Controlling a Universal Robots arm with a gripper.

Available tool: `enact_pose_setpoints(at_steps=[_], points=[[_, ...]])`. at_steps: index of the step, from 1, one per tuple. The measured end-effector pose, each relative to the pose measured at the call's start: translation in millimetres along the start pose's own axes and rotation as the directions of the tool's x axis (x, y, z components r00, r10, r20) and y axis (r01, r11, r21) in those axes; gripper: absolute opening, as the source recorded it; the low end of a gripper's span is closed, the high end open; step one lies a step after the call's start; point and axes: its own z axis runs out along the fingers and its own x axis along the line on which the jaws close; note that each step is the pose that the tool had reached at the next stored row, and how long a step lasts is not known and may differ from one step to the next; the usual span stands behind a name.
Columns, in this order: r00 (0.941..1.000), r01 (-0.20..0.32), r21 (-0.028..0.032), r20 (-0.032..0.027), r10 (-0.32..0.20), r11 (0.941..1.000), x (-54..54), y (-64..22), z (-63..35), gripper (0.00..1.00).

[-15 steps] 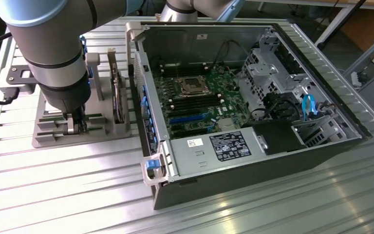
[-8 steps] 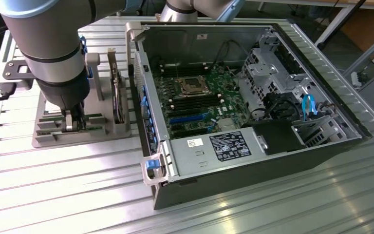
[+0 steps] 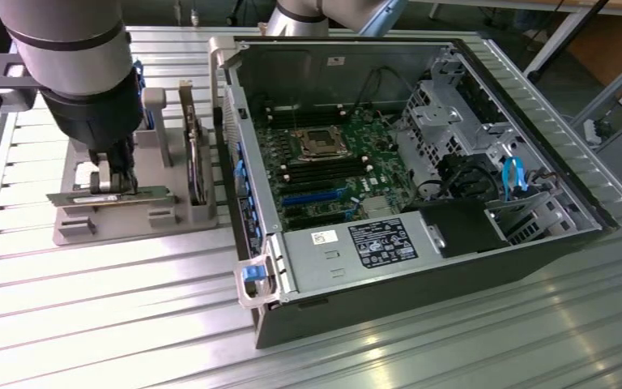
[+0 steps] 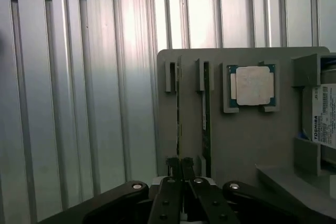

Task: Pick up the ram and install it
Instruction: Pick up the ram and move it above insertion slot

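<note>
My fingers (image 4: 169,198) are pinched tight on the upper edge of the ram (image 4: 178,114). It hangs on edge above the grey holder (image 4: 236,145), long axis straight ahead of me along its slot. The twin stick (image 4: 206,114) sits parallel just beside it, the processor (image 4: 252,85) beyond. In the exterior view the open case (image 3: 398,308) lies at 3 o'clock from my gripper (image 3: 111,182), with the upright card (image 3: 197,154) in between.

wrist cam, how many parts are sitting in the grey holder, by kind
ram sticks: 1
processor chip: 1
toshiba-labelled part: 1
total: 3
</note>
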Motion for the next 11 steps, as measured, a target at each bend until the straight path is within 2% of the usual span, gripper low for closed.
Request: enact_pose_setpoints(at_steps=[4,7,8,10,11], points=[[1.0,0.0,-0.0001,0.0014,0.0,1.0,-1.3,-4.4,-45.3,0.11],[1.0,0.0,0.0,0.0015,0.0,1.0,-2.0,-6.9,-71.4,0.11],[1.0,0.0,0.0,0.0015,0.0,1.0,-2.4,-7.9,-84.2,0.11],[1.0,0.0,0.0,0.0016,0.0,1.0,-2.9,-9.3,-103.2,0.11],[1.0,0.0,-0.0001,0.0015,0.0,1.0,-3.1,-9.8,-110.0,0.11]])
